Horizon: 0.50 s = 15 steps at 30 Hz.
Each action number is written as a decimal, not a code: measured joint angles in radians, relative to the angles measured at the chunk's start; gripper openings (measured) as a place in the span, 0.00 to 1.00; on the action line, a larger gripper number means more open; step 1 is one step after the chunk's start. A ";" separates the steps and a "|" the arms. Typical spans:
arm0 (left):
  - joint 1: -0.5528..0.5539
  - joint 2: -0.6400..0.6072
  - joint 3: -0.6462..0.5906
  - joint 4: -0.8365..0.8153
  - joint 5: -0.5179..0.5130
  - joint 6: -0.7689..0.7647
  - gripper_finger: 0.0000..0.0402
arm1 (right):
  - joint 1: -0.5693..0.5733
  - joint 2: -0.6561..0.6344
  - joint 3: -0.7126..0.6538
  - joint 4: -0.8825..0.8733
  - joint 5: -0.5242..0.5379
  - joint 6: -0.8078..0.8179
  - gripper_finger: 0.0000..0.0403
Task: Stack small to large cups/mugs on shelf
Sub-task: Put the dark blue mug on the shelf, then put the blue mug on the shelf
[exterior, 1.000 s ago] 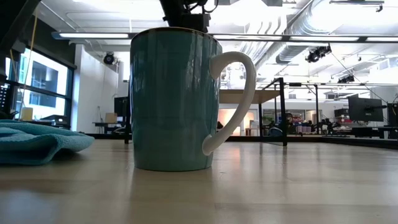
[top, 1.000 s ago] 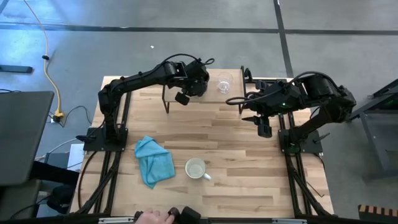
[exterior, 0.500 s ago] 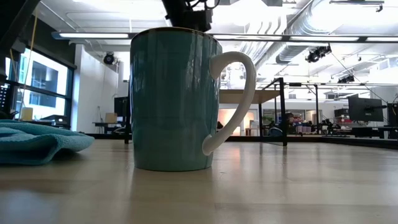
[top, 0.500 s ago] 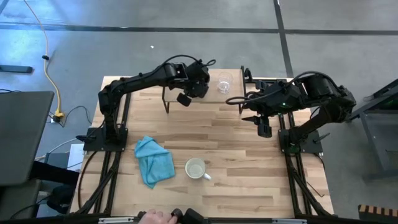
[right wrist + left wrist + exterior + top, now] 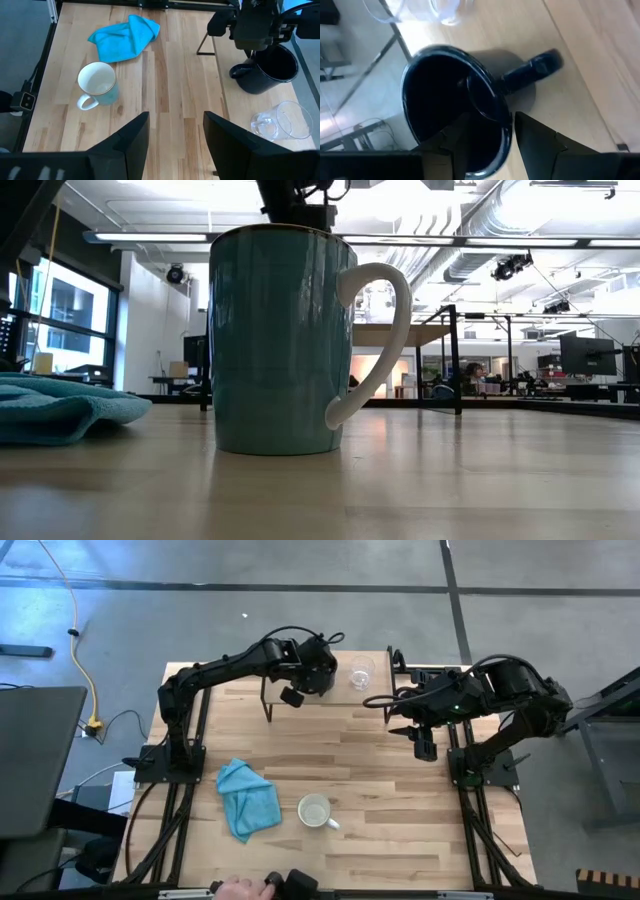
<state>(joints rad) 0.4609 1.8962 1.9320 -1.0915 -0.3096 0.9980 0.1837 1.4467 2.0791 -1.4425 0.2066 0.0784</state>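
Nearest, at the table's near edge, a person's hand [image 5: 240, 888] rests beside a dark object; it has slid a little to the left over the last second. Just beyond, the large mug [image 5: 315, 810], teal outside and white inside, stands upright near the table's middle, untouched, with a crumpled teal cloth [image 5: 248, 798] just to its left. Neither has moved.

Farther back on the right, the right gripper [image 5: 424, 745] hangs above the table with its claw part open and empty, waiting as before.

At the far edge sits the shelf [image 5: 340, 698]. On it the black mug [image 5: 272, 70] stands upright, and the clear glass cup [image 5: 360, 674] stands just to its right. The left gripper [image 5: 305, 680] is over the black mug, its claw part open around the rim wall, one finger inside and one outside. It has only wavered slightly, so the placing looks settled, with the fingers open around the rim.

Two vessels appear delivered. The large mug is yet to be fetched, and nothing is stacked yet.
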 joint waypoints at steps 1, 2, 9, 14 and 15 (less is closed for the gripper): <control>0.000 0.000 0.000 -0.010 -0.001 -0.002 0.34 | 0.000 0.000 0.000 0.000 0.000 0.000 0.44; 0.000 0.000 0.000 -0.021 0.000 -0.007 0.34 | 0.000 0.000 0.000 0.000 0.000 0.000 0.44; -0.002 0.000 0.000 -0.027 -0.001 -0.016 0.34 | 0.000 0.000 0.000 0.002 0.000 0.000 0.44; -0.003 0.000 0.000 -0.026 -0.009 -0.016 0.34 | 0.000 0.000 0.000 0.002 0.000 0.000 0.44; -0.003 0.000 0.000 -0.026 -0.011 -0.018 0.34 | 0.000 0.000 0.000 0.002 0.000 0.000 0.44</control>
<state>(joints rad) 0.4581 1.8959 1.9320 -1.1175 -0.3204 0.9803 0.1837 1.4467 2.0791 -1.4404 0.2062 0.0784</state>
